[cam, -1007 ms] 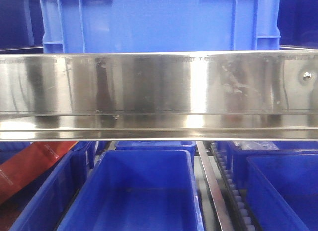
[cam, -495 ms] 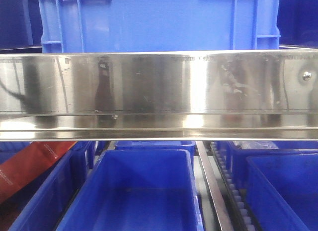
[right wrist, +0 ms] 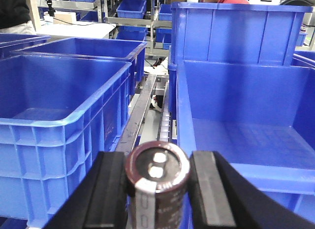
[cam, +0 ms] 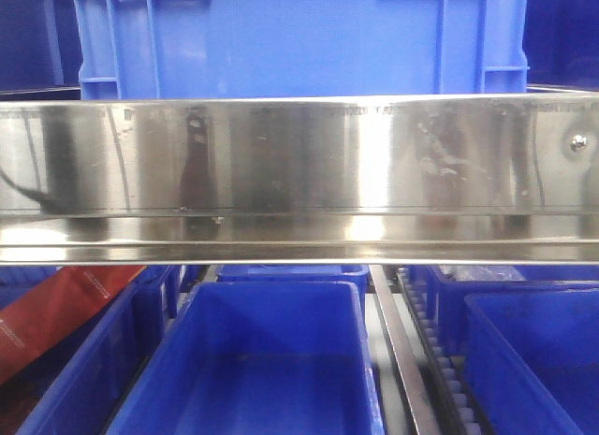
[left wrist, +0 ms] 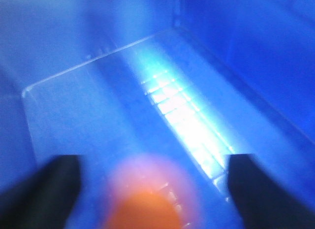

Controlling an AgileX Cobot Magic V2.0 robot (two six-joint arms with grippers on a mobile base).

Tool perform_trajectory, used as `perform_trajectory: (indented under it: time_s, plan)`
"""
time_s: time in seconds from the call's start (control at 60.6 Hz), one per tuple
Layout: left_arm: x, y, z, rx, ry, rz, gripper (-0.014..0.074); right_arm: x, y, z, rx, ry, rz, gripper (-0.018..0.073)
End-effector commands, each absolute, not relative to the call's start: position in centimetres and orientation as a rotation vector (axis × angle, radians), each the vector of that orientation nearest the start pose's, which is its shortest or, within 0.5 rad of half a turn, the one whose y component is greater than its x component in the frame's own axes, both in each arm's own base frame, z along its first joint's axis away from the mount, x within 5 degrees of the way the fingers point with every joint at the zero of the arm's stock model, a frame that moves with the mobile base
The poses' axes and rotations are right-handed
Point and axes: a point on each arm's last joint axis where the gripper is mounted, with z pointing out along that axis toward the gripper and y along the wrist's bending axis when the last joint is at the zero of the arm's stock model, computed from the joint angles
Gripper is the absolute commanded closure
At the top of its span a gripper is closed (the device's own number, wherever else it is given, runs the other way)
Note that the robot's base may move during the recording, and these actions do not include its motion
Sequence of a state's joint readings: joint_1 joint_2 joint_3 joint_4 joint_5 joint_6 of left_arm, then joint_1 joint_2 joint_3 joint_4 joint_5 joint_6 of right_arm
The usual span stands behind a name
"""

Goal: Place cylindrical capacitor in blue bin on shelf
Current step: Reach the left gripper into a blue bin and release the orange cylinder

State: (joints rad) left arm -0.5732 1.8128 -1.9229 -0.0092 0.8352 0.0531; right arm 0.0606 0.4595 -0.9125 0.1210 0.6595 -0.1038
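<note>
Gripping the capacitor [right wrist: 156, 176] upright, the right gripper [right wrist: 157, 192] stands clenched before the gap between a left bin [right wrist: 59, 106] and a right bin [right wrist: 246, 135]. The left gripper [left wrist: 152, 189] hangs spread wide around a blurred orange-pink object, over a bin floor [left wrist: 98, 111]. Farther off, the shelf [cam: 299, 164] rail gleams.

Left gripper [left wrist: 152, 179]: black, heavily blurred, no markings readable.
Left fingers [left wrist: 47, 192]: two dark slabs, blunt and squared at the tips.
Right gripper [right wrist: 157, 179]: black, smooth, slightly glossy.
Right fingers [right wrist: 106, 199]: thick, flaring wide toward the near edge.
Pads [right wrist: 206, 189]: flat dull-grey strips lining the inner faces, straight-edged.
</note>
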Motion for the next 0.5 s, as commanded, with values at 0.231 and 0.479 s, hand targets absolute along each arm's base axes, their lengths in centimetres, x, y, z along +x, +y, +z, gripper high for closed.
perform_trajectory:
  time_s: [0.231,0.479]
  plan:
    - [30.1,-19.7,47.3,0.651,1.996,-0.335,0.0342,5.6,1.0,42.5,-0.119,1.634,0.105,0.0691]
    - [23.9,-15.4,51.8,0.627,1.938,-0.314,0.0707,5.6,1.0,42.5,-0.119,1.636,0.105,0.0691]
